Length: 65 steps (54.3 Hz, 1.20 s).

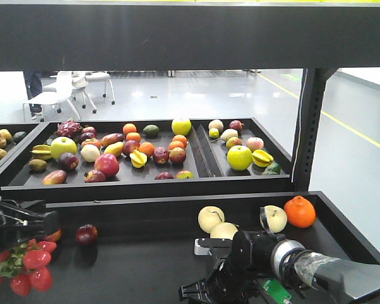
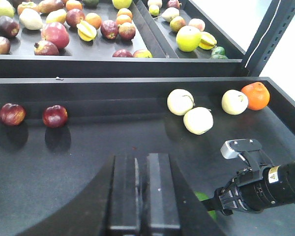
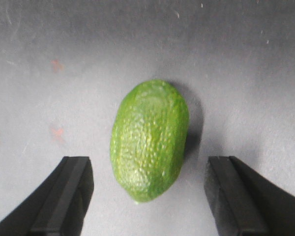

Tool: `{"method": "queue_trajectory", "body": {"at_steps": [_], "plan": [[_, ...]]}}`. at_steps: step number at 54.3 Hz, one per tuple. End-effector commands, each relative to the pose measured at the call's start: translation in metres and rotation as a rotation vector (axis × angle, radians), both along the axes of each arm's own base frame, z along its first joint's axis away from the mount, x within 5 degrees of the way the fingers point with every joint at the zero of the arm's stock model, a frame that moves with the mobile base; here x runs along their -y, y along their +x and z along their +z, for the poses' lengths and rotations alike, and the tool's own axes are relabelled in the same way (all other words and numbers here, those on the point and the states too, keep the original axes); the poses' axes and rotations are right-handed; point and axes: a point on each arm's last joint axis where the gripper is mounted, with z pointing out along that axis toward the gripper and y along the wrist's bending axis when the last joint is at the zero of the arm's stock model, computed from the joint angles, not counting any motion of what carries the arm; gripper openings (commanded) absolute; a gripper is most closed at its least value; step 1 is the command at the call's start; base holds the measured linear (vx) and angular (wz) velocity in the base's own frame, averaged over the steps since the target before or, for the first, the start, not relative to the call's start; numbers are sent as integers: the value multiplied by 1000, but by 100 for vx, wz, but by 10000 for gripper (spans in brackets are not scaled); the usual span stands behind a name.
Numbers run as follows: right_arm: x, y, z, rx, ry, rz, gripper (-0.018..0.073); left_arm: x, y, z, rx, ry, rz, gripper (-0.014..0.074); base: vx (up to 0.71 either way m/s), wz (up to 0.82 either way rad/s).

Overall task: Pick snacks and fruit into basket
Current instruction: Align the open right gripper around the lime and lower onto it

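A bumpy green avocado-like fruit [image 3: 148,140] lies on the dark tray floor. My right gripper [image 3: 147,166] hangs over it, open, one finger on each side of its near end, neither touching. In the left wrist view a sliver of the same green fruit [image 2: 202,198] shows beside the right gripper [image 2: 212,204]. My left gripper [image 2: 140,194] is shut with nothing between its fingers, above the lower tray's [image 2: 88,162] bare floor. The snacks and the basket are out of view.
The lower tray holds three pale round fruits [image 1: 211,218], an orange [image 1: 299,211], two dark red apples [image 1: 86,235] and strawberries [image 1: 31,263]. Behind, raised trays [image 1: 202,158] are full of mixed fruit. A black shelf post [image 1: 307,126] stands at the right.
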Motion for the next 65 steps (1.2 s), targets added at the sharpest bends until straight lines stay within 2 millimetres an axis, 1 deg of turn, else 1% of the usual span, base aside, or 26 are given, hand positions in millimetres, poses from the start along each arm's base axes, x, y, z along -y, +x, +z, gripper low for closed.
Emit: {"method": "queue_trajectory", "body": {"at_steps": [1,6,17,21,30,47,65], "plan": [[-3,8,43,132,53,-16,537,2,-4,20,107,-28,-38,-6,0,0],[-4,8,42,132,53,-13,537,2,-4,20,107,-28,-38,-6,0,0],[-17,4,44,164,43,21,537,2,-4,20,107,-28,-38,-6,0,0],[-19,4,44,174,36,29,537,2,-4,20,107,-28,-38,-6,0,0],[-15,6,44,166,38,-6,537,2,-4,20,107,-28,-38,-6,0,0],[-13,4,41,154,7,11,537,2,-4,20,107,-28,-38,-6,0,0],[-12,-1,38,88,-17,27,537,3,-4,20,107,-29,-39,-6,0,0]]}}
